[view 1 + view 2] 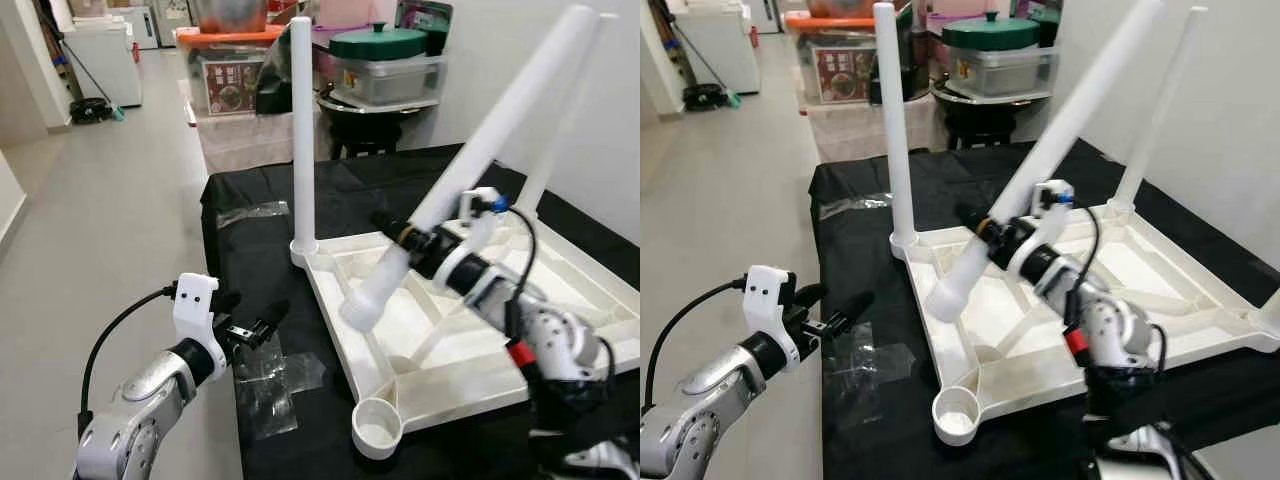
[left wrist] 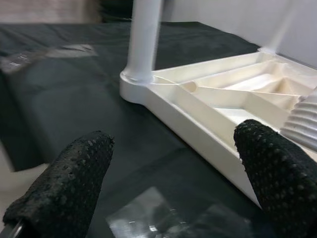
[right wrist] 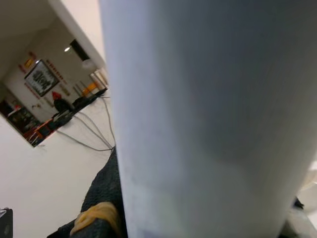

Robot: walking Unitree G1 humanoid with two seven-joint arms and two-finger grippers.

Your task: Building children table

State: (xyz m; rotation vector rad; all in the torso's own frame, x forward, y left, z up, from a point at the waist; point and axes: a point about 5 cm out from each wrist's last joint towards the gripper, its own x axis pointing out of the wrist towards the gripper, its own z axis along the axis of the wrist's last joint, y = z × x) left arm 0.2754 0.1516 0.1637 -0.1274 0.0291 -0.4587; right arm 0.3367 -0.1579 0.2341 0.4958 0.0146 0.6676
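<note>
The white tabletop (image 1: 480,330) lies upside down on the black-covered bench (image 1: 250,210), and two legs already stand upright in its far corner sockets: one (image 1: 302,130) at the far left corner, one (image 1: 1160,110) at the far right. The right gripper (image 1: 418,242) has its jaws closed around the last leg (image 1: 480,160), held tilted, its threaded lower end just ahead of the jaws and hanging over the tabletop's ribs, not in any socket. The near left socket (image 1: 377,424) is empty, below and nearer the robot than that end, so it looks like the leg's target. The left gripper (image 1: 252,328) hovers over the bench with jaws wide apart and holding nothing, the tabletop's edge just beyond them. By my reckoning about three quarters is done; the fourth corner already has its leg.
</note>
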